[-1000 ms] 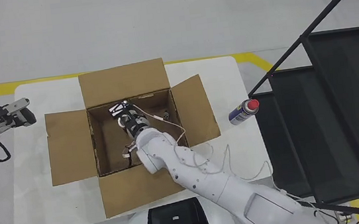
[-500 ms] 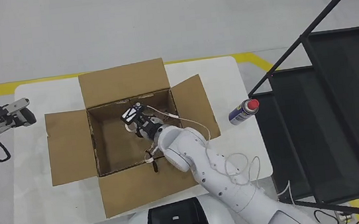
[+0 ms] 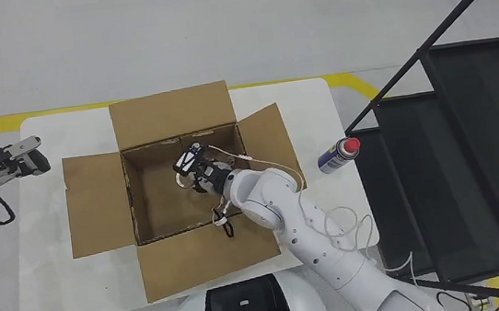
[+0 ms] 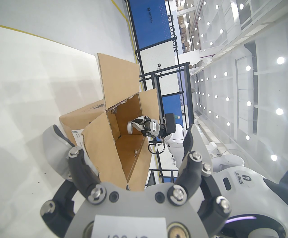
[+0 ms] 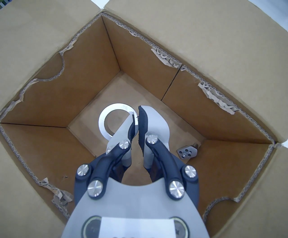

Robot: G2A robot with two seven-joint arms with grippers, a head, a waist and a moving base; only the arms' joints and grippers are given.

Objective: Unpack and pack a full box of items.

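Right gripper [image 5: 136,117] fingers pinch the rim of a flat silver metal ring [image 5: 101,122], held in the mouth of the open brown cardboard box [image 5: 90,67]. A small grey metal plate with holes [image 5: 187,153] lies on the box floor. Left gripper [image 4: 122,135] is at the white table [image 3: 61,288] left edge, fingers spread wide, well apart from the box; a blue-and-white spray can with a red cap [image 3: 335,157] is on the table right of the box.

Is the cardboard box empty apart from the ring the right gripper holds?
No, besides the metal ring in the right gripper, a small metal plate with holes lies on the cardboard box floor.
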